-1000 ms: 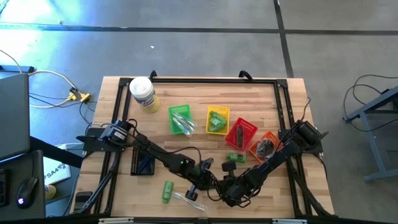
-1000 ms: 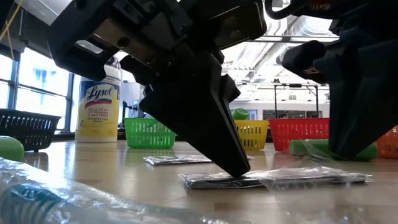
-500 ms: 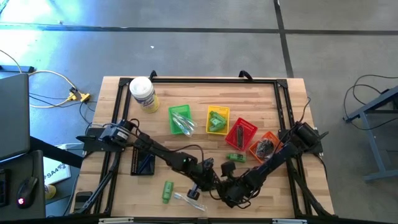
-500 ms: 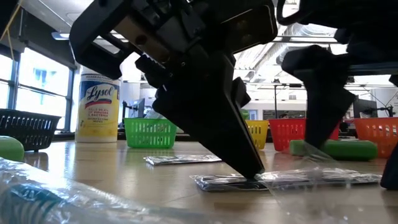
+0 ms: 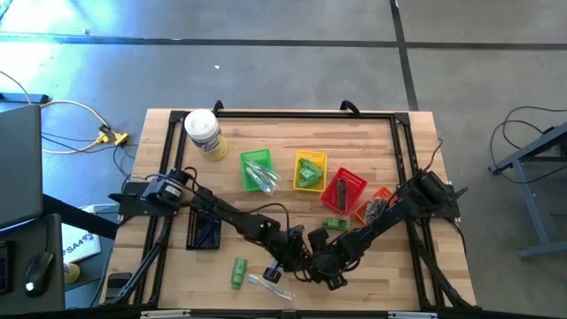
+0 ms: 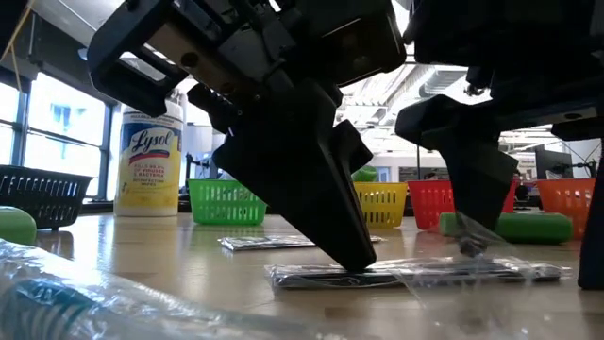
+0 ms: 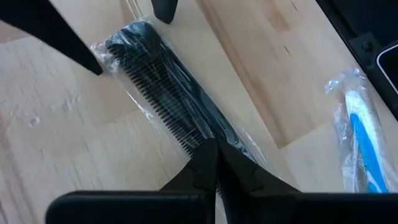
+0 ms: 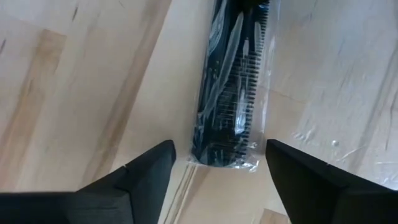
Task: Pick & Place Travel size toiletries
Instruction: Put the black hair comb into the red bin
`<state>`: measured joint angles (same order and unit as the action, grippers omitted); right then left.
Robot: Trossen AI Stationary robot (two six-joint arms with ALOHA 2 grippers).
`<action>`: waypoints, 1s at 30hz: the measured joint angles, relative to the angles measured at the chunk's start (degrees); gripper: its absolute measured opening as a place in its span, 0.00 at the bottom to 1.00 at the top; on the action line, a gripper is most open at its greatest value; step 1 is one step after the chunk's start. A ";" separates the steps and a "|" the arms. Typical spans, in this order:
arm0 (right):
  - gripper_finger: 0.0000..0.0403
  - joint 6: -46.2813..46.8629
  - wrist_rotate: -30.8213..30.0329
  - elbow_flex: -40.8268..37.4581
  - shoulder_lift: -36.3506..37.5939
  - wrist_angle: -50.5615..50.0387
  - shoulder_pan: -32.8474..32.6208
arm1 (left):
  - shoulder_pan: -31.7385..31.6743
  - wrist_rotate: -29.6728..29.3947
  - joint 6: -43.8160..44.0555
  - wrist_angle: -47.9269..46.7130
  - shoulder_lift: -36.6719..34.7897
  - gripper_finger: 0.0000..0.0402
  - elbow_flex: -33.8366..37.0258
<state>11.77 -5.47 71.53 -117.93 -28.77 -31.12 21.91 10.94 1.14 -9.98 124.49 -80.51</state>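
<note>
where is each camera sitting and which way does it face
High view: above the table, looking straight down; both dark arms meet over the wrapped black comb.
Low view: at table-top height, looking level across; the shut left gripper pins the comb.
Left wrist view: on the left arm, looking past its closed fingers at the comb.
Right wrist view: on the right arm, looking between its open right gripper.
Shared: all four show the comb.
</note>
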 joint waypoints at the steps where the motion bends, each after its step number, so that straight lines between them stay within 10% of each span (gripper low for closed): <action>1: 0.62 0.22 0.08 -0.09 0.00 0.38 0.00 | -0.23 0.04 0.11 0.07 0.02 0.01 0.00; 8: 0.48 1.72 -0.73 -0.16 -0.10 1.47 0.18 | -0.55 0.67 -0.89 0.41 0.05 0.01 0.00; 18: 0.04 0.44 -0.68 -0.03 -0.20 2.37 0.22 | -0.53 1.20 -0.71 0.58 0.07 0.01 0.00; 30: 0.01 0.74 0.48 -0.03 -0.24 2.25 0.24 | -0.53 0.70 -1.21 0.29 -1.46 0.01 0.00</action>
<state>12.51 -4.99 71.50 -118.17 -26.52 -30.88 21.39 11.63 -0.06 -9.69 123.02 -80.51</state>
